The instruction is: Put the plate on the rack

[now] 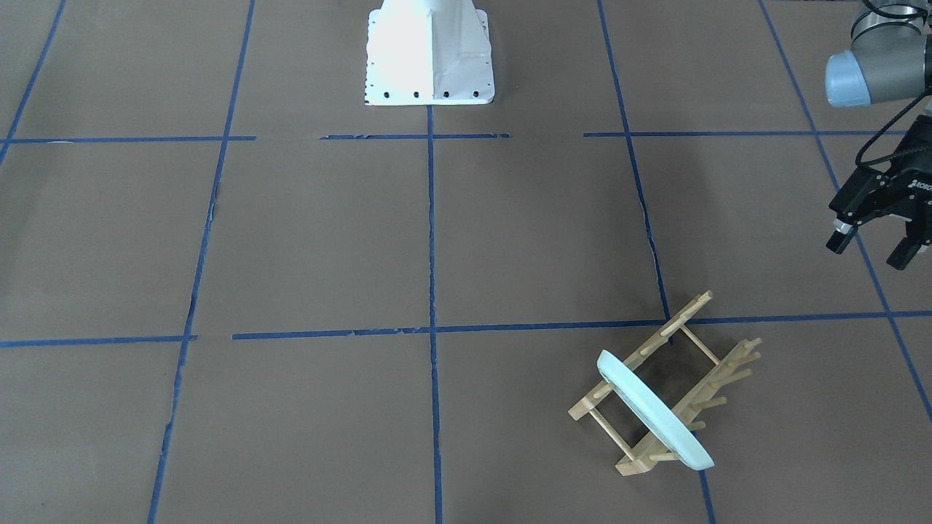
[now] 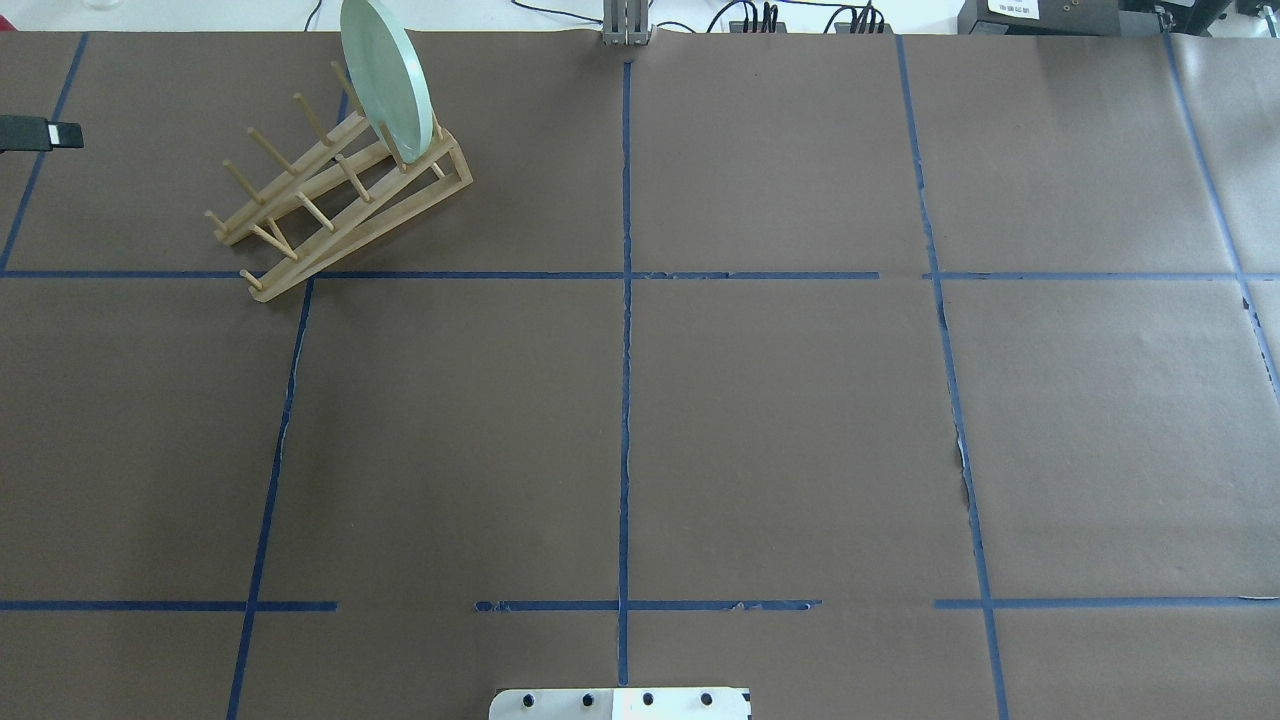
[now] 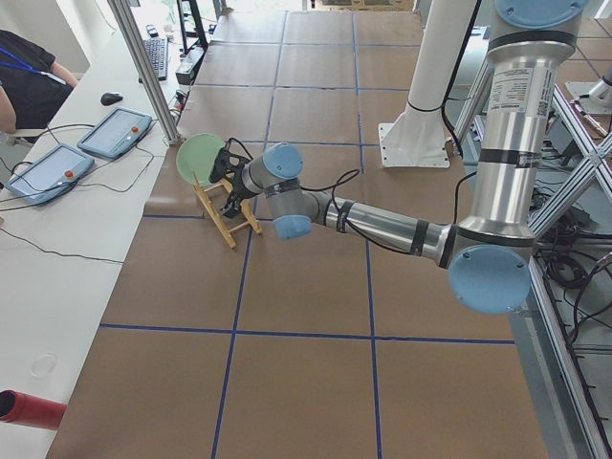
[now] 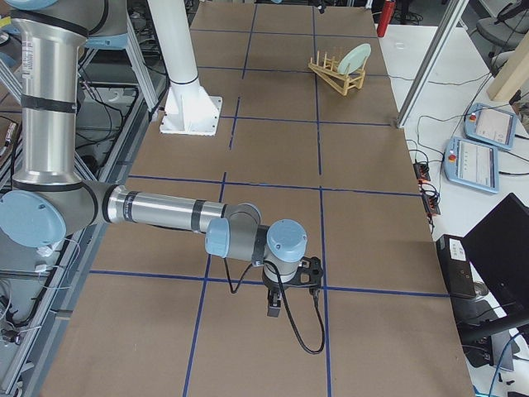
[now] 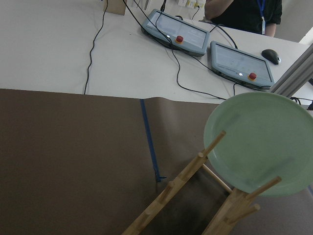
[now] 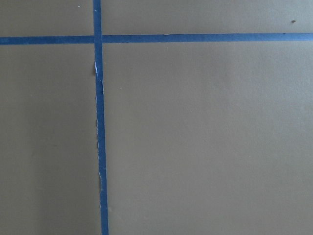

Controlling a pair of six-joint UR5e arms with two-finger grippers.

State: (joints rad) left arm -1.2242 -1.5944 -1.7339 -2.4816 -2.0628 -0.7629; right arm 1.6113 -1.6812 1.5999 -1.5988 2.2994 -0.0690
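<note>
The pale mint-green plate (image 1: 655,411) stands on edge between the pegs at one end of the small wooden rack (image 1: 632,463), at the far left of the table in the overhead view, where the plate (image 2: 385,75) and rack (image 2: 330,215) both show. My left gripper (image 1: 870,251) is open and empty, apart from the rack and off to its side. The left wrist view looks at the plate (image 5: 261,142) and rack (image 5: 166,205) from close by. My right gripper (image 4: 289,285) shows only in the exterior right view, low over the table far from the rack; it is open.
The white robot base (image 1: 429,51) stands at the middle of the near edge. Blue tape lines (image 2: 626,300) grid the brown table. Beyond the table's far edge by the rack lie two control tablets (image 5: 176,32) with cables, and an operator sits there.
</note>
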